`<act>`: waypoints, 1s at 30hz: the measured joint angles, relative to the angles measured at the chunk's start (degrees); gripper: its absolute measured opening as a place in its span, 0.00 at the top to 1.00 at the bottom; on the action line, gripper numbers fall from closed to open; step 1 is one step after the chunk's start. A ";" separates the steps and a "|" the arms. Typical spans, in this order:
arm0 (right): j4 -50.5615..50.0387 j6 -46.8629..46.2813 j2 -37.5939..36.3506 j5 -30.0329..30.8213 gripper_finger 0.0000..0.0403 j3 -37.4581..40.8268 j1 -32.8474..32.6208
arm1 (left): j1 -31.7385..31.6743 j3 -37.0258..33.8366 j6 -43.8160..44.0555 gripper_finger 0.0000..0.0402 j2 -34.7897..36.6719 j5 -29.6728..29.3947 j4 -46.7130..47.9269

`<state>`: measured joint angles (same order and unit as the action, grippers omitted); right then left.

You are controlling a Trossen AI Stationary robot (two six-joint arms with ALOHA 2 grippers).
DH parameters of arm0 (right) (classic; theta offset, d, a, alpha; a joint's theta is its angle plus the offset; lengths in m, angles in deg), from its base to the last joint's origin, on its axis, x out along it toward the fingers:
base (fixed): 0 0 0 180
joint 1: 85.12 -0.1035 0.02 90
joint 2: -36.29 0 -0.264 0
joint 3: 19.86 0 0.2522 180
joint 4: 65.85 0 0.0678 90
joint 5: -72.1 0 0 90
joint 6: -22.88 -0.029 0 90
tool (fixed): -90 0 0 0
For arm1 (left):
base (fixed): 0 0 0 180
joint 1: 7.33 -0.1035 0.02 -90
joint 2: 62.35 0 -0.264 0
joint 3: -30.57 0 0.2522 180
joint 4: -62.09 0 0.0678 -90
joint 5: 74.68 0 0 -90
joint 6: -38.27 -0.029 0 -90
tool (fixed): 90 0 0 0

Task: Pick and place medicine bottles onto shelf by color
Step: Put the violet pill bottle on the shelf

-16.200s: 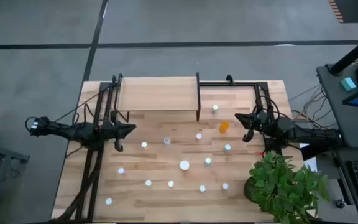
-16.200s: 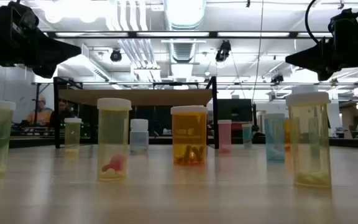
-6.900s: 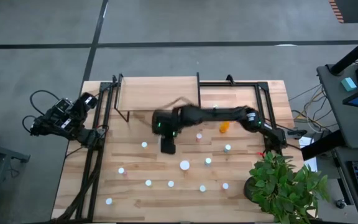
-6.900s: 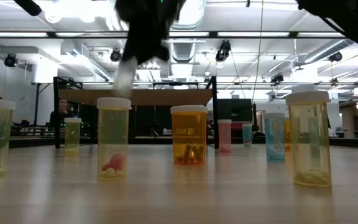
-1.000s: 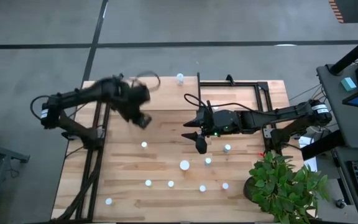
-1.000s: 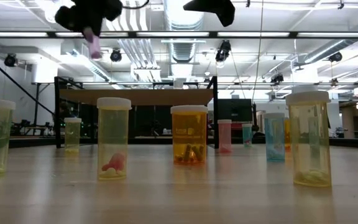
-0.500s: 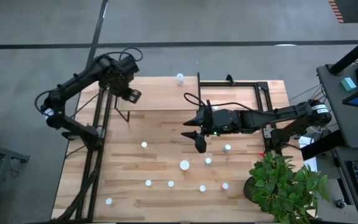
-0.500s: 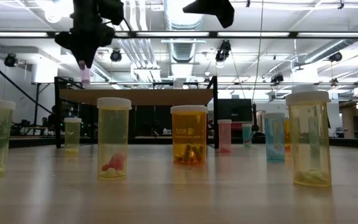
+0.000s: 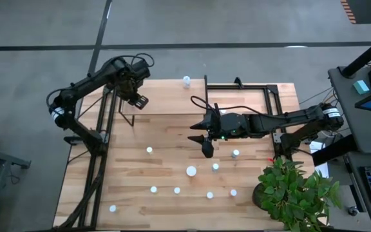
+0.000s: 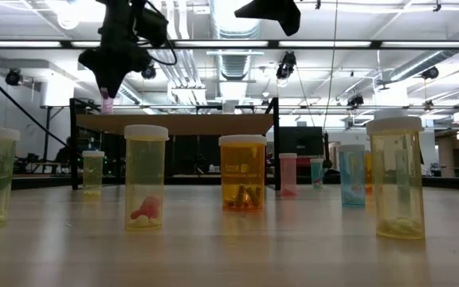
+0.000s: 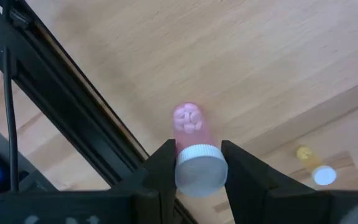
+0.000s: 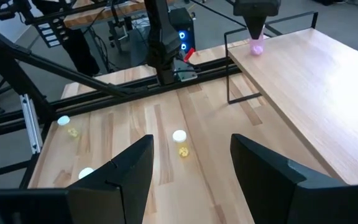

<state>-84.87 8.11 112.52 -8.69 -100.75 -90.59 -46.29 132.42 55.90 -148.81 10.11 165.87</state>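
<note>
1. Left tool is clamped on the pink bottle, gripping just under the white cap. In the overhead view it sits in the upper left of the frame, over the left end of the shelf. Jaws are only partly closed, since the bottle fills the gap.
2. Low view: the pink bottle hangs cap-up near the upper left of the frame, its base just above the shelf board. Looks not yet seated, though contact is hard to judge from here.
3. To do this well, lower straight down until the base sits flat, then open. Don't release while it's hanging, because a narrow bottle will tip.
4. Keep it off the shelf's left edge and clear of the black leg frame. The wrist view shows the frame rail right beside the bottle.
5. One white-capped bottle already stands at the back edge of the shelf, top centre of the overhead frame, well apart from this drop. Leave room between for other colours.
6. After release, lift straight up before swinging away so the fingers don't catch the cap.
7. Right tool is open and empty, hovering over the desk at mid-frame, with loose bottles just below it. Next pick looks to be there.
</note>
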 joint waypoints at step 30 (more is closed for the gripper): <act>-0.02 0.20 -0.04 -0.11 0.50 0.00 0.00 | -0.35 -0.31 -2.09 0.69 0.21 -0.92 -1.03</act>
<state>-84.89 8.31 112.47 -8.79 -100.75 -90.59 -46.64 132.12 53.81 -148.61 9.19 164.85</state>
